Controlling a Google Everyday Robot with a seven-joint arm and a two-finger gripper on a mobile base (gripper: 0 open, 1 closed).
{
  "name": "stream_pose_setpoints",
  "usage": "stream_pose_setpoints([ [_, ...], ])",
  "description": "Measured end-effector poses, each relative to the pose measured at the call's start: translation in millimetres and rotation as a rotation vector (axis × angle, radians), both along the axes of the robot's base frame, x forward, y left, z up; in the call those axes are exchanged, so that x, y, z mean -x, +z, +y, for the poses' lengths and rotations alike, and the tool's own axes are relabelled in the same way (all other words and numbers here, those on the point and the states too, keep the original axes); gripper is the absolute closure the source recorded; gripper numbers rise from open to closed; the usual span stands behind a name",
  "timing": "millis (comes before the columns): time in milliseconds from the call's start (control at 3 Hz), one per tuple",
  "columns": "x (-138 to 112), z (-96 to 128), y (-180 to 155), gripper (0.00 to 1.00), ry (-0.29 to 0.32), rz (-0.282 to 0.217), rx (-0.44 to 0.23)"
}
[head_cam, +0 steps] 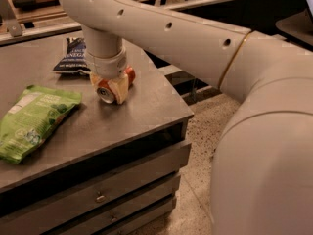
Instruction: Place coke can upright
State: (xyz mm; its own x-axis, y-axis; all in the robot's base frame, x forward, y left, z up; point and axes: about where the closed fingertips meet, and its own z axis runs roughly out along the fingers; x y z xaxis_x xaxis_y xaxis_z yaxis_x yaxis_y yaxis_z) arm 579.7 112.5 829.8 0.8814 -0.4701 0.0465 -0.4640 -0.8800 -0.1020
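The gripper [110,87] is reaching down onto the grey table [146,106] and pinching the coke can [105,95], which is lying on its side, silver end facing the camera. A dark snack bag [73,58] is lying just behind; a green bag [34,121] is resting well left.

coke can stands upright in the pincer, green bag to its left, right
No: the camera view shows the coke can lying on its side in the pincer, silver end toward us. The green bag is to its left.
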Motion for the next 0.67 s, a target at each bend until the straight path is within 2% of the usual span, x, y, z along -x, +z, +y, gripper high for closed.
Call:
stream_pose_setpoints([
  [333,-4,-15,37,1.0,-0.027,-0.062,-0.1],
  [667,-13,-33,85,1.0,-0.082,-0.122,-0.167],
])
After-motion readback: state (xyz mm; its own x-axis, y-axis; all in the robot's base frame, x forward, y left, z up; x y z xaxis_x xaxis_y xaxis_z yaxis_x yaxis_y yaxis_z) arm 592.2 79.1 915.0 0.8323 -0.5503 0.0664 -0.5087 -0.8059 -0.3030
